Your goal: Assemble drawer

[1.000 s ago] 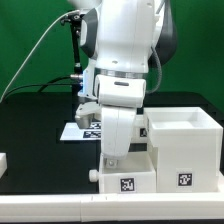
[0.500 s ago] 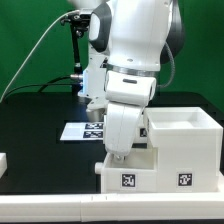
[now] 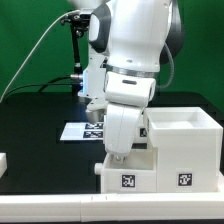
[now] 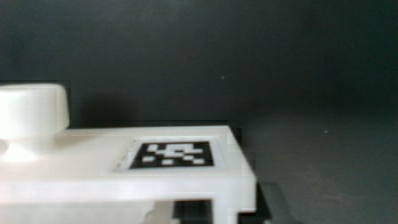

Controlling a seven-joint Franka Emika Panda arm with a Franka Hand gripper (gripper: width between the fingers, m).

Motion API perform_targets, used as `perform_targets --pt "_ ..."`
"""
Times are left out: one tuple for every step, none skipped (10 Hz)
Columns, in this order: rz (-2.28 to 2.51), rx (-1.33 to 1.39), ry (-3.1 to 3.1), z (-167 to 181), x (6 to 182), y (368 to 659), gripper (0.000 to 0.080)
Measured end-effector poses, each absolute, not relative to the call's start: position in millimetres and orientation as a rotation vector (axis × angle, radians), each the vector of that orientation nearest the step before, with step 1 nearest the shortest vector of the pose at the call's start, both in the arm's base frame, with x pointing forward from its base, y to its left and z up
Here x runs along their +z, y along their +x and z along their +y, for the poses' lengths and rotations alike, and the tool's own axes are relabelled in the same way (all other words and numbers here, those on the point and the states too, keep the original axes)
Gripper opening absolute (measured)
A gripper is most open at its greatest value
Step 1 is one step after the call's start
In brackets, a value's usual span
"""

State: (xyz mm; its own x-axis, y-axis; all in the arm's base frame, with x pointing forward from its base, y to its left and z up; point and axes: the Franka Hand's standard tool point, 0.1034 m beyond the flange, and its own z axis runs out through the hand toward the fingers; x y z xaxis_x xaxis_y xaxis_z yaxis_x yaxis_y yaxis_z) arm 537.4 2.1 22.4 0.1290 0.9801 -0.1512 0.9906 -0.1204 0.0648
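Note:
A small white drawer box (image 3: 125, 178) with a marker tag on its front stands near the table's front edge. It touches the larger open white drawer case (image 3: 185, 150) on the exterior view's right. My gripper (image 3: 118, 158) reaches down onto the small box from above, and the wrist hides its fingers. In the wrist view the box (image 4: 107, 165) shows its tag and a round white knob (image 4: 27, 110). A white wall of the box sits between the dark fingers of my gripper (image 4: 231, 212), so it looks shut on that wall.
The marker board (image 3: 82, 130) lies flat on the black table behind the arm. A small white part (image 3: 3, 160) shows at the exterior view's left edge. A light rail runs along the table's front.
Between one second and half a second ago the arm swung toward the exterior view's right and the small box shifted slightly with it. Nothing has moved since.

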Motion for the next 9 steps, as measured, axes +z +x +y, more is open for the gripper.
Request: perform_targets --pt "1.978 -0.111 2.241 -0.6 22.2 535.3 0.0039" --pt "1.99 -0.111 2.231 -1.7 21.7 534.4 0.0039" --pt "2.017 -0.116 2.208 -5.1 21.4 534.1 0.0039" --pt "2.047 -0.124 2.184 -8.1 20.7 533.6 0.0039" --pt "2.063 -0.132 2.17 -8.2 21.0 534.5 0.0039" --pt "2.057 -0.134 2.176 -8.6 21.0 534.5 0.0039" --pt "2.055 -0.134 2.179 -9.7 21.0 534.5 0.0039" --pt "2.055 -0.134 2.179 -9.7 21.0 534.5 0.0039" --pt "2.055 -0.134 2.179 -9.7 21.0 534.5 0.0039"
